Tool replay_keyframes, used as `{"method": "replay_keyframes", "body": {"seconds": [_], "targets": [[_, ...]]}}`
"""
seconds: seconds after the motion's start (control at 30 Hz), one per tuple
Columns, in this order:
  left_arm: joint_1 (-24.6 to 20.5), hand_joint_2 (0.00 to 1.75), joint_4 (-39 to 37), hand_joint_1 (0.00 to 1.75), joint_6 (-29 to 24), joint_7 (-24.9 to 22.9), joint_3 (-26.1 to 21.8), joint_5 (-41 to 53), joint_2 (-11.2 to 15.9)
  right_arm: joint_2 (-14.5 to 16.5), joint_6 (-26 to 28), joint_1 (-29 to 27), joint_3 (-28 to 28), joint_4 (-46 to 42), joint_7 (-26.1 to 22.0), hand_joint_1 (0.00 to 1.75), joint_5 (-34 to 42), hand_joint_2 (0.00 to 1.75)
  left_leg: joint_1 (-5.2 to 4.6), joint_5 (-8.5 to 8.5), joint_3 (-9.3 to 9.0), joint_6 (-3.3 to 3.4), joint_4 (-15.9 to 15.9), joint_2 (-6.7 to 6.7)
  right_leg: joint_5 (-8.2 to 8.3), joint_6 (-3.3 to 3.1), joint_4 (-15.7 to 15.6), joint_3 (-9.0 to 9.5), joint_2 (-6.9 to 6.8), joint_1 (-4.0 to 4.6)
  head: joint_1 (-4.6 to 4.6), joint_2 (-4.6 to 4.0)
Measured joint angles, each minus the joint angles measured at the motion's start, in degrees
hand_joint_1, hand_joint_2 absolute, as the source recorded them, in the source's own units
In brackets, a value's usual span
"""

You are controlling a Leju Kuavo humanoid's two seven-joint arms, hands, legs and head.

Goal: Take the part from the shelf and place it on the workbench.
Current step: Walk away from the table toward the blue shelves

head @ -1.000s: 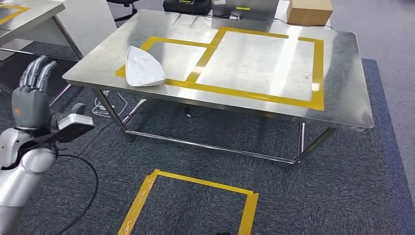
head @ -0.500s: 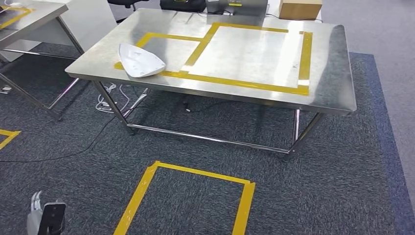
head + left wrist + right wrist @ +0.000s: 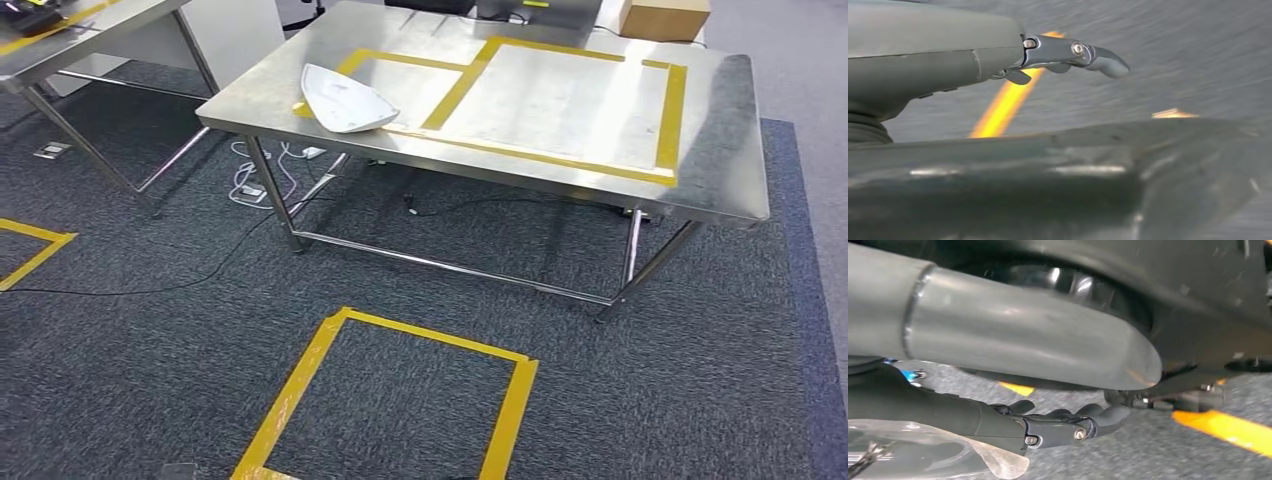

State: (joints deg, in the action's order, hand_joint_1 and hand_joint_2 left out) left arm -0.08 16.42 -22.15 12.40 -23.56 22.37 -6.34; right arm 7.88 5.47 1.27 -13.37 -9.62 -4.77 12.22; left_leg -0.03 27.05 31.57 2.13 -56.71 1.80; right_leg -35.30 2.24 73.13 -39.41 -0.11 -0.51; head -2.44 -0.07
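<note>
A white, flat, shell-like part [image 3: 345, 98] lies on the steel workbench [image 3: 500, 172], across the near left corner of the smaller yellow-taped rectangle. Nothing touches it. In the left wrist view my left hand [image 3: 998, 57] hangs over the grey carpet with its fingers [image 3: 1098, 57] stretched out and nothing in them. A blurred yellow floor tape runs behind it. My right hand [image 3: 1048, 427], seen in the right wrist view, also hangs near the carpet, fingers loosely extended and holding nothing.
A yellow tape square [image 3: 400, 400] marks the carpet in front of the workbench. Cables [image 3: 250, 180] lie under the bench's left end. A second steel table [image 3: 90, 30] stands at the far left. A cardboard box [image 3: 663, 18] sits behind the bench.
My left hand, raised at the left a second ago, has dropped down out of the head view. The camera has swung, shifting the whole scene to the right.
</note>
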Motion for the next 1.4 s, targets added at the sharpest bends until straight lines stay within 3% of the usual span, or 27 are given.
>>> {"method": "replay_keyframes", "body": {"seconds": [0.07, 0.13, 0.2, 0.27, 0.3, 0.37, 0.43, 0.47, 0.5, 0.57, 0.63, 0.7, 0.77, 0.83, 0.9, 0.97, 1.0, 1.03, 1.07, 1.13, 1.2, 1.27, 1.3, 1.33, 1.4], "targets": [[0.0, 0.0, -1.3, 0.0, 1.6, -5.3, 0.9, 2.9, -0.7, 0.0, -0.4, 0.0, -0.3, 0.0, 0.9, 0.0, -1.1, 0.0, -0.19, -0.59, 0.49, -0.11, 0.0, 1.09, 2.88, -0.66, -7.1, 5.2, 1.19, 0.08, -0.3, 0.0], [-0.2, 0.0, -2.0, 0.0, 3.2, -7.7, 2.4, 5.2, -1.3, -0.1, -1.2, 0.2, -0.9, 0.0, 1.7, 0.0, -2.3, 0.0, -0.36, -1.16, 1.0, -0.47, -0.1, 2.17, 4.87, -1.44, -15.0, 10.03, 3.71, 0.06, -0.71, 0.0], [-0.5, 0.0, -2.5, 0.0, 4.8, -8.1, 3.7, 6.4, -1.7, -0.2, -2.0, 0.4, -1.7, 0.0, 2.5, 0.0, -3.5, 0.0, -0.2, -1.76, 1.62, -1.15, -0.2, 3.23, 5.1, -1.76, -17.3, 11.36, 4.55, 0.18, -0.92, 0.0], [-0.6, 0.0, -3.0, 0.0, 6.1, -8.1, 4.5, 7.0, -1.7, -0.2, -2.7, 0.6, -2.6, 0.0, 3.1, 0.0, -4.5, 0.0, 0.02, -2.07, 2.01, -1.85, -0.3, 4.0, 5.65, -1.97, -17.6, 11.44, 3.17, 0.22, -1.03, 0.0], [-0.7, 0.0, -3.2, 0.0, 6.5, -8.4, 4.9, 7.3, -1.6, -0.3, -3.0, 0.6, -3.1, 0.0, 3.4, 0.0, -5.0, 0.0, -0.01, -1.47, 2.4, -2.14, -1.0, 3.44, 5.94, -2.21, -17.9, 11.49, 2.4, 0.11, -0.97, 0.0], [-0.9, 0.0, -3.5, 0.0, 7.0, -9.9, 5.7, 8.2, -1.4, -0.4, -3.5, 0.6, -4.0, 0.0, 3.8, 0.0, -5.9, 0.0, -0.01, 1.8, 4.59, -2.67, -6.0, 1.0, 6.31, -2.56, -18.2, 11.44, 0.57, -0.1, -0.83, 0.0], [-1.1, 0.0, -3.6, 0.0, 7.3, -11.2, 6.4, 8.9, -1.1, -0.5, -3.8, 0.5, -4.8, 0.0, 4.0, 0.0, -6.4, 0.0, 0.24, 5.58, 7.73, -3.27, -13.7, -0.8, 6.32, -2.66, -18.1, 11.17, -1.21, -0.01, -0.77, 0.0], [-1.2, 0.0, -3.7, 0.0, 7.4, -11.6, 6.8, 9.2, -1.1, -0.5, -3.8, 0.5, -5.0, 0.0, 4.1, 0.0, -6.5, 0.0, 0.4, 6.35, 8.52, -3.5, -16.1, -1.11, 6.32, -2.66, -18.1, 11.08, -2.09, 0.02, -0.75, 0.0], [-1.1, 0.0, -3.8, 0.0, 7.4, -11.7, 7.0, 9.4, -1.0, -0.6, -3.9, 0.6, -5.2, 0.0, 4.2, 0.0, -6.5, 0.0, 0.54, 5.99, 8.21, -3.66, -16.3, -1.32, 6.31, -2.64, -18.0, 11.03, -2.92, 0.03, -0.78, 0.0], [-1.1, 0.0, -3.8, 0.0, 7.4, -11.8, 7.6, 10.0, -0.9, -0.6, -4.1, 0.6, -5.6, 0.0, 4.3, 0.0, -6.6, 0.0, 0.71, 2.66, 4.4, -3.72, -10.1, -2.41, 6.19, -2.46, -17.9, 11.06, -4.4, 0.02, -0.78, 0.0], [-1.3, 0.0, -3.8, 0.0, 7.4, -11.7, 8.2, 10.6, -0.9, -0.7, -4.3, 0.6, -5.9, 0.0, 4.4, 0.0, -6.7, 0.0, 0.34, 0.34, 0.39, -3.19, -2.6, -4.76, 5.96, -2.0, -17.6, 11.08, -5.64, 0.25, -0.74, 0.0], [-1.5, 0.0, -3.9, 0.0, 7.5, -11.6, 8.8, 11.2, -0.8, -0.8, -4.6, 0.7, -6.1, 0.0, 4.6, 0.0, -6.7, 0.0, -0.09, 0.24, -0.43, -2.36, -0.4, -5.61, 5.81, -1.47, -17.4, 11.07, -6.64, 0.53, -0.81, 0.0], [-1.4, 0.0, -4.0, 0.0, 7.5, -11.5, 9.3, 11.7, -0.8, -0.9, -4.8, 0.8, -6.2, 0.0, 4.7, 0.0, -7.0, 0.0, -0.04, -0.03, -0.06, -1.57, -0.3, -4.43, 5.57, -0.94, -17.3, 11.04, -7.16, 0.45, -0.88, 0.0], [-1.4, 0.0, -4.1, 0.0, 7.5, -11.7, 9.7, 11.8, -0.8, -0.9, -5.1, 1.0, -6.4, 0.0, 4.9, 0.0, -7.3, 0.0, 0.17, -0.43, 0.12, -0.77, 0.0, -3.32, 3.74, -0.43, -15.2, 10.06, -4.74, 0.22, -1.09, 0.0], [-1.6, 0.0, -4.1, 0.0, 7.6, -11.9, 9.9, 11.7, -0.8, -1.0, -5.5, 1.2, -6.7, 0.0, 4.9, 0.0, -7.4, 0.0, 0.24, -0.83, 0.47, -0.17, 0.1, -2.15, -0.08, -0.2, -8.4, 6.98, -1.25, 0.09, -1.45, 0.0], [-1.7, 0.0, -4.2, 0.0, 7.8, -12.1, 10.0, 11.6, -0.8, -1.0, -5.7, 1.3, -7.0, 0.0, 4.9, 0.0, -7.5, 0.0, 0.13, -1.06, 0.81, 0.1, 0.1, -0.74, -2.72, -0.22, -1.1, 3.57, -0.12, 0.09, -1.61, 0.0], [-1.7, 0.0, -4.2, 0.0, 7.8, -12.2, 10.0, 11.5, -0.8, -1.0, -5.8, 1.4, -7.1, 0.0, 5.0, 0.0, -7.5, 0.0, 0.09, -1.14, 0.88, 0.11, 0.0, 0.07, -2.43, -0.28, 0.1, 3.0, 0.01, 0.09, -1.64, 0.0], [-1.6, 0.0, -4.2, 0.0, 7.8, -12.2, 10.0, 11.5, -0.8, -1.0, -5.9, 1.5, -7.3, 0.0, 5.2, 0.0, -7.6, 0.0, 0.08, -1.2, 0.89, 0.06, 0.0, 0.94, -0.97, -0.35, -1.2, 3.56, 0.15, 0.05, -1.67, 0.0], [-1.6, 0.0, -4.2, 0.0, 7.8, -12.3, 10.1, 11.6, -0.8, -1.1, -6.0, 1.5, -7.3, 0.0, 5.4, 0.0, -7.7, 0.0, 0.09, -1.26, 0.88, -0.03, -0.1, 1.83, 1.3, -0.45, -4.5, 5.06, 0.57, -0.02, -1.68, 0.0], [-1.7, 0.0, -4.2, 0.0, 7.8, -12.4, 10.2, 11.8, -0.9, -1.1, -6.4, 1.3, -7.5, 0.1, 5.7, 0.0, -7.8, 0.0, 0.07, -1.4, 1.14, -0.37, -0.4, 3.52, 4.9, -0.63, -12.3, 8.43, 3.73, -0.44, -1.75, 0.0], [-1.8, 0.0, -4.3, 0.0, 7.8, -12.4, 10.3, 11.8, -1.0, -1.1, -6.6, 1.2, -7.6, 0.1, 5.9, 0.0, -8.0, 0.0, 0.17, -1.72, 1.99, -1.06, -0.8, 4.99, 5.44, -0.73, -16.0, 10.14, 6.29, -0.68, -1.8, 0.0], [-1.7, 0.0, -4.4, 0.0, 7.9, -12.4, 10.3, 11.8, -1.0, -1.1, -6.8, 1.2, -7.6, 0.1, 6.0, 0.0, -8.2, 0.0, 0.45, -2.14, 2.75, -1.93, -0.9, 6.37, 5.27, -1.09, -16.5, 10.44, 5.46, -0.6, -1.82, 0.0], [-1.5, 0.0, -4.4, 0.0, 7.9, -12.4, 10.3, 11.8, -0.9, -1.1, -6.9, 1.2, -7.7, 0.1, 6.0, 0.0, -8.2, 0.0, 0.46, -1.98, 3.01, -2.27, -1.2, 5.89, 5.45, -1.42, -16.6, 10.5, 4.64, -0.61, -1.76, 0.0], [-1.5, 0.0, -4.5, 0.0, 7.9, -12.4, 10.3, 12.0, -0.9, -1.1, -6.9, 1.2, -7.8, 0.1, 6.0, 0.0, -8.3, 0.0, 0.39, -1.19, 3.56, -2.55, -2.4, 4.55, 5.62, -1.78, -16.9, 10.64, 3.68, -0.63, -1.56, 0.0], [-1.5, 0.0, -4.5, 0.0, 8.0, -12.4, 10.5, 12.5, -0.9, -1.1, -6.9, 1.0, -7.9, 0.1, 6.0, 0.0, -8.3, 0.0, 0.3, 2.25, 6.12, -2.98, -8.3, 0.62, 5.71, -2.28, -17.1, 10.88, 1.48, -0.51, -1.19, 0.0]]}}
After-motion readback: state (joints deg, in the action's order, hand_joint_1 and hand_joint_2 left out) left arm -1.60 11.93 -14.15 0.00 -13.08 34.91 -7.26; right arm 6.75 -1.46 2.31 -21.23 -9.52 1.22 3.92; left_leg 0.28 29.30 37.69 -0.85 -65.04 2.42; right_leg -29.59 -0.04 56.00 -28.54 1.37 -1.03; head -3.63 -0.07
